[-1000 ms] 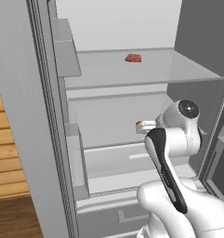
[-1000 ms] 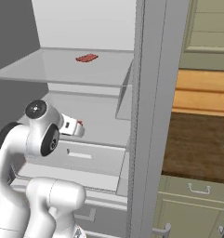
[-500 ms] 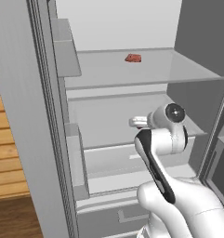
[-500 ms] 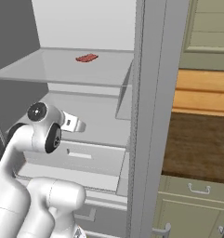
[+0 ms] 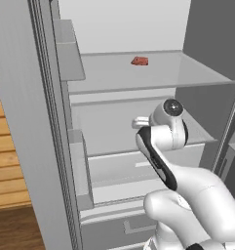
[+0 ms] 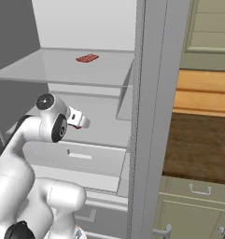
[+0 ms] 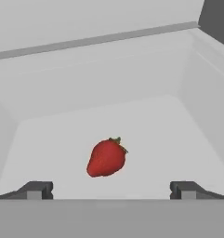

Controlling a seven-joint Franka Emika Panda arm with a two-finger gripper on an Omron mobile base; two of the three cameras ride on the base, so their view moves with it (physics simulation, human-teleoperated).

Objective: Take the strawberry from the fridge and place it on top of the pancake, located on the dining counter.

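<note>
Reaching into the fridge (image 5: 114,73), the jaws (image 7: 111,189) stand spread wide and empty, so they should advance until the strawberry (image 7: 107,157) on the white middle shelf (image 7: 146,118) sits centred between the fingertips (image 7: 35,189) before closing gently.

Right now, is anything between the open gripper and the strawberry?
No. In the hand view, bare white shelf floor separates the gripper from the strawberry.

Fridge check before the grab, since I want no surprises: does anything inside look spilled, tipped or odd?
Nothing stands out. The strawberry lies whole on the white fridge shelf, ahead of the open gripper. The pinkish-red lump sits flat on the shelf above.
</note>
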